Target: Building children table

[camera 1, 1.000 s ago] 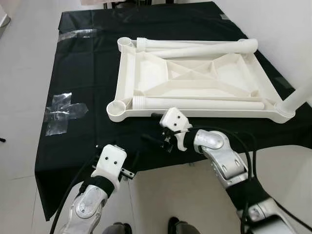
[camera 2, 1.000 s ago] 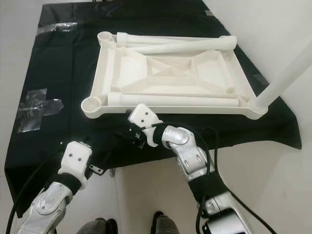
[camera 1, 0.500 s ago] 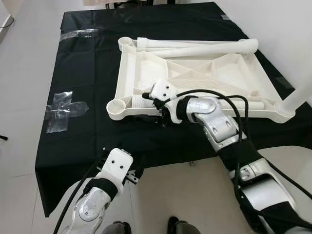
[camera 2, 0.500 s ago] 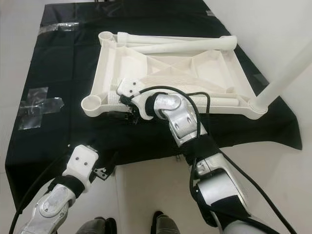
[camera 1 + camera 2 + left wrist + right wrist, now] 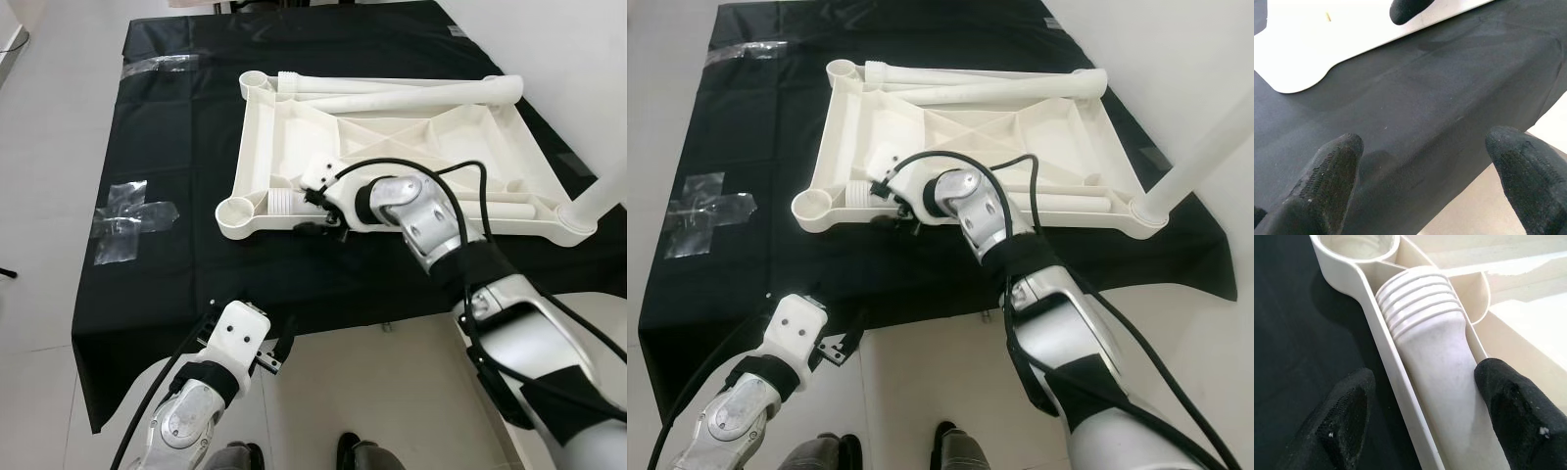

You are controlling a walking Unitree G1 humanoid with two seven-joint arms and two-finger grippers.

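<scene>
Straddling the ribbed white table leg [image 5: 1435, 333], right end effector [image 5: 1420, 411] spread.

You are not seeing any readable text, label, brand, number or sign in these pictures. Nothing legible is showing on the white tabletop [image 5: 392, 147], its legs, the black cloth [image 5: 167, 147] around it, or the clear tape patch [image 5: 122, 220] lying on that cloth.

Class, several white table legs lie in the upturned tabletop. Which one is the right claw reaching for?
The leg along the tabletop's near edge, beside the robot; the right claw straddles its threaded end.
</scene>
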